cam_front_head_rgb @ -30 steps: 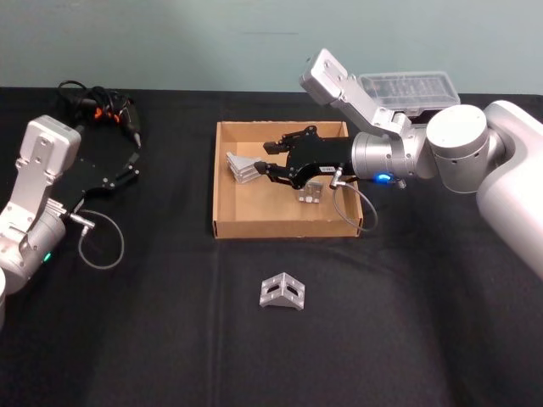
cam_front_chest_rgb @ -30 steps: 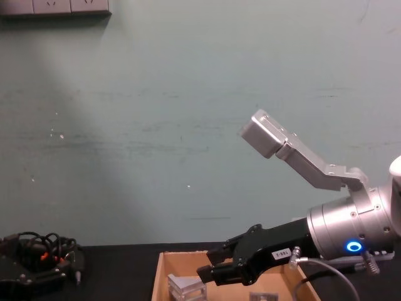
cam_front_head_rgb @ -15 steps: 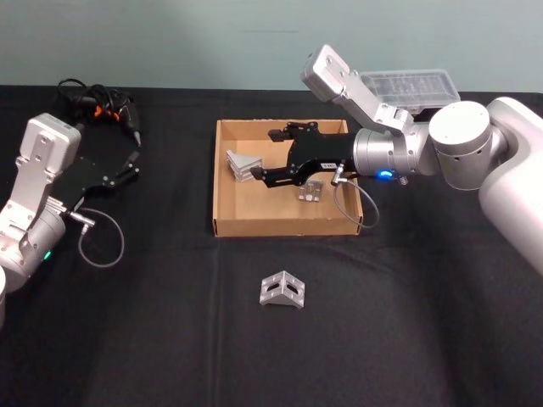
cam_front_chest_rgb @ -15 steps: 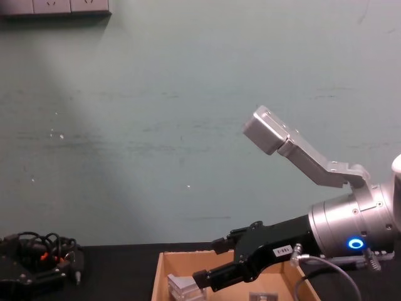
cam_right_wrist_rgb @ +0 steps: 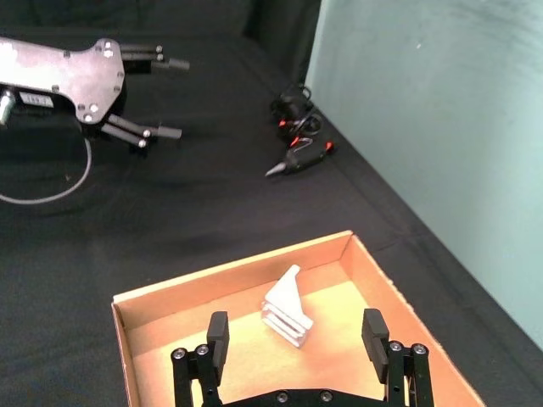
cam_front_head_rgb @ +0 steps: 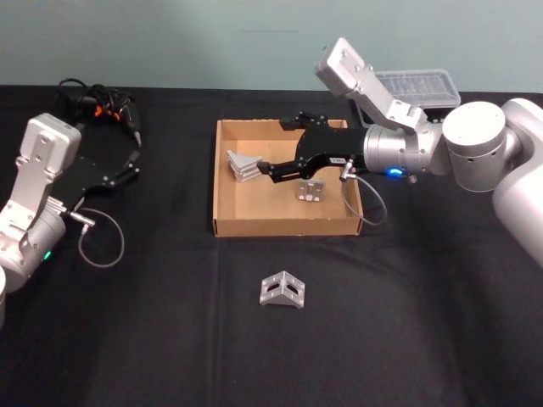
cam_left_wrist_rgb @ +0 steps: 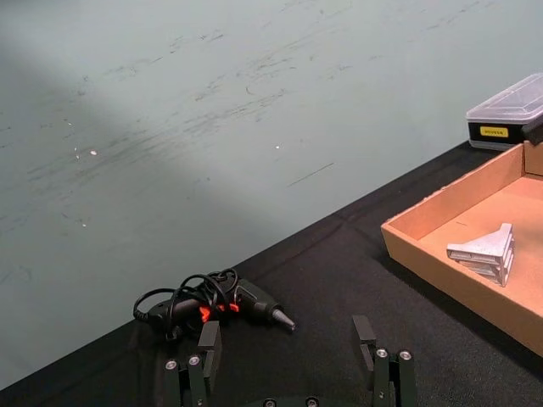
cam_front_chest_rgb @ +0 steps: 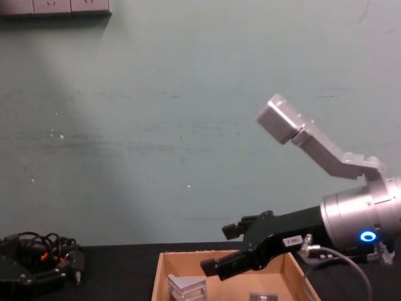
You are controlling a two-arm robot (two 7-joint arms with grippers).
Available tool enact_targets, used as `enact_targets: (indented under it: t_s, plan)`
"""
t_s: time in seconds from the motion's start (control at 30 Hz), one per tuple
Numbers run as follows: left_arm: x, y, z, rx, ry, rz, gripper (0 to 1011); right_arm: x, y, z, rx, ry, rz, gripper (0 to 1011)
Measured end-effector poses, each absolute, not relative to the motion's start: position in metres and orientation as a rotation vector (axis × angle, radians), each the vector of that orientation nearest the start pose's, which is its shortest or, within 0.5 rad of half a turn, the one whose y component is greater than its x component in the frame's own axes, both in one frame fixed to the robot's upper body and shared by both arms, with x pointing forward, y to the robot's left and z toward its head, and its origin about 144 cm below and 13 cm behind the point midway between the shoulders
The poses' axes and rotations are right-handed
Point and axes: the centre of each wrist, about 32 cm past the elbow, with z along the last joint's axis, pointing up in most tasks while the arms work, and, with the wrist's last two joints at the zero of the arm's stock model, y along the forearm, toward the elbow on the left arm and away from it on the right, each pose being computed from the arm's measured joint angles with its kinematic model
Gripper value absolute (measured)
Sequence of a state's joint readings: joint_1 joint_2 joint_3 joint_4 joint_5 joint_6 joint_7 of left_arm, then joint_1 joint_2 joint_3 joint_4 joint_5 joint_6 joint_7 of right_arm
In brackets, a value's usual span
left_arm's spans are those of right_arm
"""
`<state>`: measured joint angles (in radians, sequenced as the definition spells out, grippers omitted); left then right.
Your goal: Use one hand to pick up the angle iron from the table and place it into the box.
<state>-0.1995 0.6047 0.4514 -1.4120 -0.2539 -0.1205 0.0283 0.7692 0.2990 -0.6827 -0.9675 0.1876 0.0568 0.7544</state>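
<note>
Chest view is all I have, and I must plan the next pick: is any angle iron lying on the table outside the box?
Observer: Yes. One loose angle iron lies on the table in front of the box, clear of its near wall.
Operator: Is the right gripper free to take it?
Observer: The right gripper hangs over the box, fingers open, nothing between them.
Operator: And the left gripper?
Observer: The left gripper is open over the table's left side, near a corded tool.

The table [cam_front_head_rgb: 170, 339] bears the box [cam_front_head_rgb: 284, 227], one angle iron [cam_front_head_rgb: 282, 291], a clear-lidded case [cam_front_head_rgb: 416, 85] and a corded tool [cam_front_head_rgb: 103, 108].
</note>
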Motion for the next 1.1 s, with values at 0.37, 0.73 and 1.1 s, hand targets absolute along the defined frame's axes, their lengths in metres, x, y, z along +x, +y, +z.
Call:
enact_targets:
  t_s: [0.37,0.73,1.1]
  plan:
    - [0.489,0.310,1.140,0.304,-0.285,1.248,1000,0.602,-0.230,1.247,-0.368,-0.231,-0.483,1003]
    - [0.489,0.310,1.140,0.304,-0.285,1.248,1000,0.555,-0.260,1.265,-0.362,-0.231,-0.405,1003]
    - [0.489,0.310,1.140,0.304,-0.285,1.248,1000,0.512,-0.274,1.261,-0.408,-0.172,-0.332,1003]
